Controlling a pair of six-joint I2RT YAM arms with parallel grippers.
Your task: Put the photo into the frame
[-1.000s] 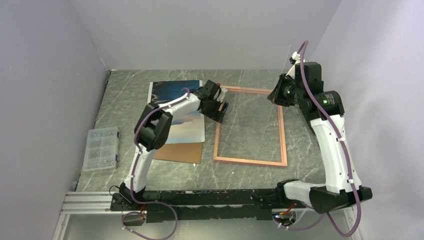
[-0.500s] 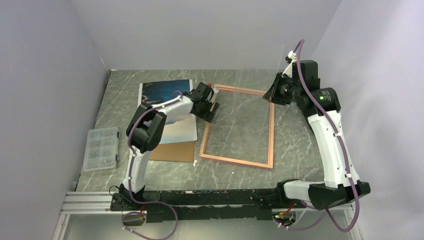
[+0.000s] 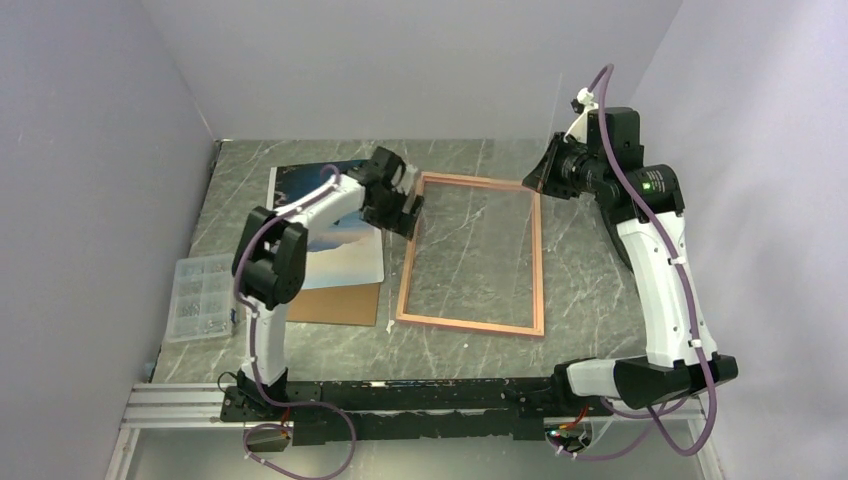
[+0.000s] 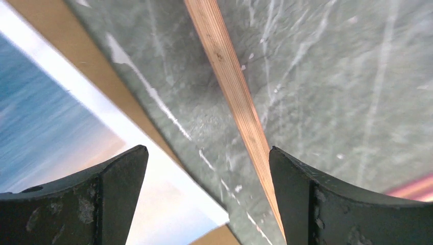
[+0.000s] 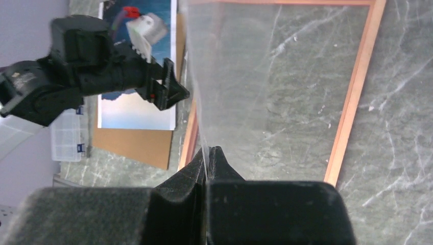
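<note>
Left gripper [image 3: 405, 212] hovers with its jaws spread wide over the left rail of the frame [image 3: 470, 323], near the far corner. Just left of it, the photo [image 3: 345, 260] lies picture-side up on a brown backing board [image 3: 335, 305]. Right gripper [image 3: 540, 180], above the frame's far right corner, is clamped on the edge of a clear pane [image 5: 204, 102].

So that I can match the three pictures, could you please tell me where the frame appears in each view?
Top external: the frame lies flat at the table's centre, between the arms.
Left wrist: one rail of it runs diagonally down the middle.
Right wrist: it fills the upper right, partly behind the clear pane.
Shared landmark: the photo, beside its left rail.
</note>
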